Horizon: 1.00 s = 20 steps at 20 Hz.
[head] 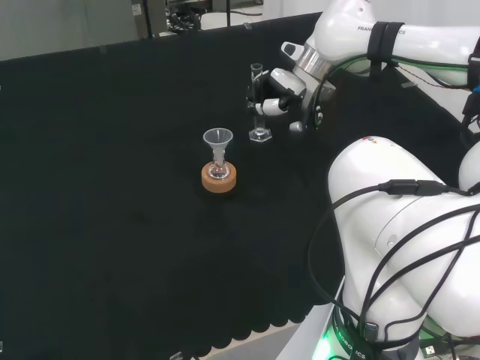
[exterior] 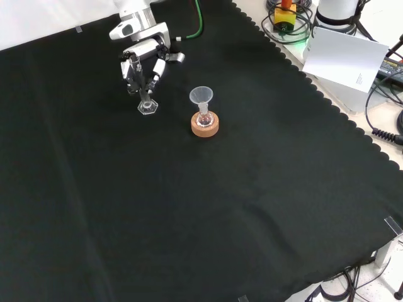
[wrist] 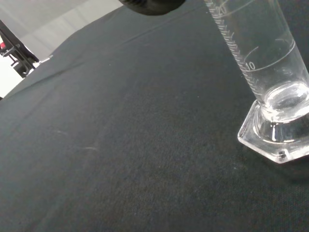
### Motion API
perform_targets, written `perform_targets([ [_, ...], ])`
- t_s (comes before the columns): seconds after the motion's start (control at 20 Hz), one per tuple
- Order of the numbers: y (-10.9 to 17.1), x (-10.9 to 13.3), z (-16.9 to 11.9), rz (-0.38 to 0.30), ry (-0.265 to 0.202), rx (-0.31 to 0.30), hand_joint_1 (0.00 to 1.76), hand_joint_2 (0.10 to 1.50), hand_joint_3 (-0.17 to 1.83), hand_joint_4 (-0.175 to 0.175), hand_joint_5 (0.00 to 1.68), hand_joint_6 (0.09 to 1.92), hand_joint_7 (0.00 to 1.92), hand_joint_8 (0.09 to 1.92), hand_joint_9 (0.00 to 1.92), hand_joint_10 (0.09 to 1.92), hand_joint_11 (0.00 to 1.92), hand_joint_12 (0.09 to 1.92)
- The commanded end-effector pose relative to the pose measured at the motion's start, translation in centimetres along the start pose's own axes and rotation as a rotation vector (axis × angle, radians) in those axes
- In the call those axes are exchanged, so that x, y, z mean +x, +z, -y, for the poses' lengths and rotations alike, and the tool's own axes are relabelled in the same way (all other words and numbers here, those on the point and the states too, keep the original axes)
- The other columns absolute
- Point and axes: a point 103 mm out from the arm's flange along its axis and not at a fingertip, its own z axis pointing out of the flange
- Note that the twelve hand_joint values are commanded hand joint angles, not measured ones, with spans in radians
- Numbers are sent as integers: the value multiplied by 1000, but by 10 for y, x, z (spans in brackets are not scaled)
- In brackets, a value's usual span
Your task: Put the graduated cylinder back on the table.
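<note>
Fingers [exterior: 151, 74] curl round upright empty graduated cylinder [head: 259, 105], base on cloth [exterior: 189, 207].

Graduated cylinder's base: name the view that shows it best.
Wrist view: the graduated cylinder's base shows close up at the right edge, seemingly resting on the cloth. Head and front views show the whole cylinder small, with the robot hand around its tube.

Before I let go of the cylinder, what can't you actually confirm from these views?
- Whether the graduated cylinder base sits fully on the cloth: the wrist view is too oblique and its far edge is cut off.
- How the hand grips the tube: in the head and front views the fingers overlap it.
- Contents of the flask under the funnel: too small in the front view.
</note>
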Motion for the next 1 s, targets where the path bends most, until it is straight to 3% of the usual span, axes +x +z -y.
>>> perform_targets([
  [0.05, 4, -2, 0, 1, 1, 15, 1143, 1147, 2, -175, 928, 1083, 1260, 235, 1451, 87, 1271, 733],
  [0.6, 7, -6, 1, -41, -5, 41, 1134, 1159, 5, -170, 899, 1125, 1221, 237, 1421, 87, 1258, 753],
  [0.75, 4, -5, 1, -52, -16, 44, 1112, 1159, 1, -123, 899, 1124, 1142, 293, 1383, 87, 1187, 826],
  [0.95, 1, -4, 1, -45, -17, 50, 1069, 1137, -1, 2, 934, 1071, 963, 435, 1299, 87, 997, 978],
  [1.0, 0, -3, 1, -43, -16, 50, 1054, 1114, -15, -1, 911, 958, 923, 461, 1274, 87, 949, 1010],
])
